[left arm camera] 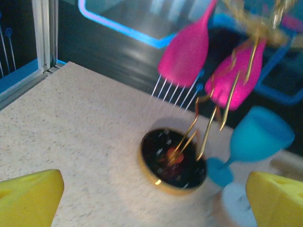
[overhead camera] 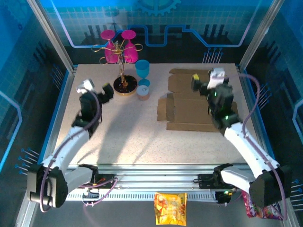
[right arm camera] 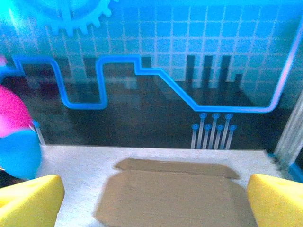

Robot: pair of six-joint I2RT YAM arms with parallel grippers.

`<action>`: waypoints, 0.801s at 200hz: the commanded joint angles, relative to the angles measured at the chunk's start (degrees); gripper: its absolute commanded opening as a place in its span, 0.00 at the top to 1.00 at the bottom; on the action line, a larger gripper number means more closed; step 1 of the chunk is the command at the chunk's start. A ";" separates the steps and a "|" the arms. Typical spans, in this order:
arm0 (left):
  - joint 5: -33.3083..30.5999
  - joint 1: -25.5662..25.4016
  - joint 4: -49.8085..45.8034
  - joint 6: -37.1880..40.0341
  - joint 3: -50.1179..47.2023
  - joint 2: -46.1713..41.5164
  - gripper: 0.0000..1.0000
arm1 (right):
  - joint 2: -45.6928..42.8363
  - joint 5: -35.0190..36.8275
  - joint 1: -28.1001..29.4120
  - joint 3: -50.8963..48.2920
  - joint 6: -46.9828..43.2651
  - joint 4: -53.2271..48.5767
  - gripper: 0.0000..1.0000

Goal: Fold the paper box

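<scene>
The paper box is a flat brown die-cut cardboard sheet lying unfolded on the right half of the table. Its far panel and end flap lie flat in the right wrist view. My right gripper hovers above the sheet's far right part, open, with nothing between its yellow fingertips. My left gripper is raised over the table's left side, open and empty, its yellow fingertips pointing toward the glass stand.
A gold-rimmed black stand with gold hooks holds two pink glasses at the back left. A blue glass stands beside it. A snack packet lies below the table's front rail.
</scene>
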 commanded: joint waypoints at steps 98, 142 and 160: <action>32.43 -21.32 -3.66 -58.09 -2.79 14.18 0.48 | 0.41 -27.29 -4.79 -1.68 30.03 -33.84 0.36; 32.41 -28.22 12.93 -66.42 -1.23 27.75 0.45 | -1.46 -32.24 -6.38 -8.82 35.10 -27.83 0.37; 31.82 -29.74 18.04 -69.64 -0.51 32.29 0.44 | -1.24 -33.73 -7.47 -9.00 35.89 -27.36 0.37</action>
